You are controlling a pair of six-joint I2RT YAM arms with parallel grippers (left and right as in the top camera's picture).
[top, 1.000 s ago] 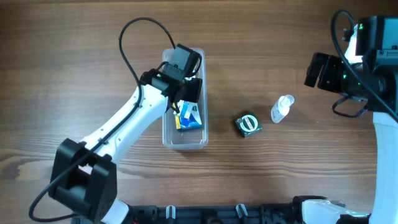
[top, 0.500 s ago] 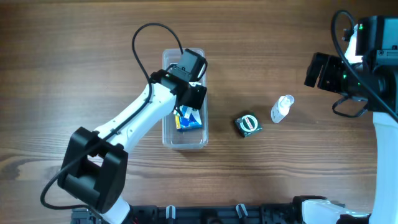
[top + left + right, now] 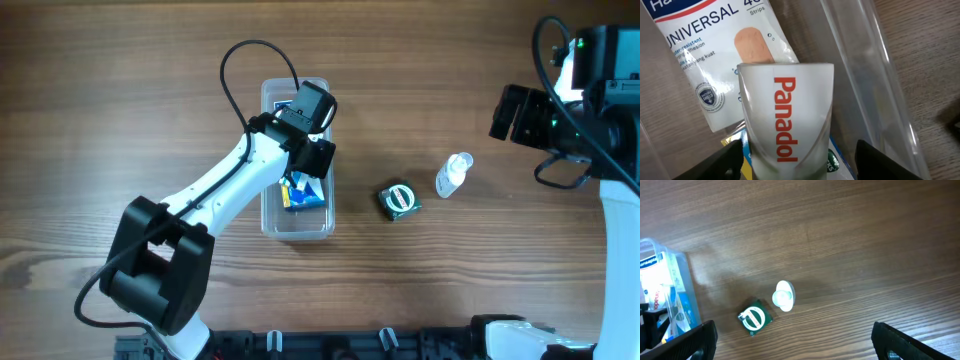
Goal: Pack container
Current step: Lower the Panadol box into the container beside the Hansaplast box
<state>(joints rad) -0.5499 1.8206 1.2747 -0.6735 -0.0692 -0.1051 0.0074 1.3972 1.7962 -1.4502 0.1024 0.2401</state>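
Container (image 3: 296,228) is sitting left of the middle of the table (image 3: 450,60), its long side running away from you. Your left arm is covering its far half from above, so you are seeing little of that end there.

Up close, your left gripper (image 3: 795,162) is hanging inside the tub. Its fingers (image 3: 730,160) are standing spread on either side of a white Panadol box (image 3: 785,130), with a gap on one side, so they are not squeezing it. That box is lying over a plaster packet (image 3: 725,60), whose name is cut off at the top. Blue and yellow bits are peeking out under the box; you cannot tell what they are.

Your right gripper (image 3: 795,347) is hanging wide apart and holding nothing. A green square box (image 3: 401,200) and a small white bottle (image 3: 452,175) are lying between it and the tub. The green label is too small to read.
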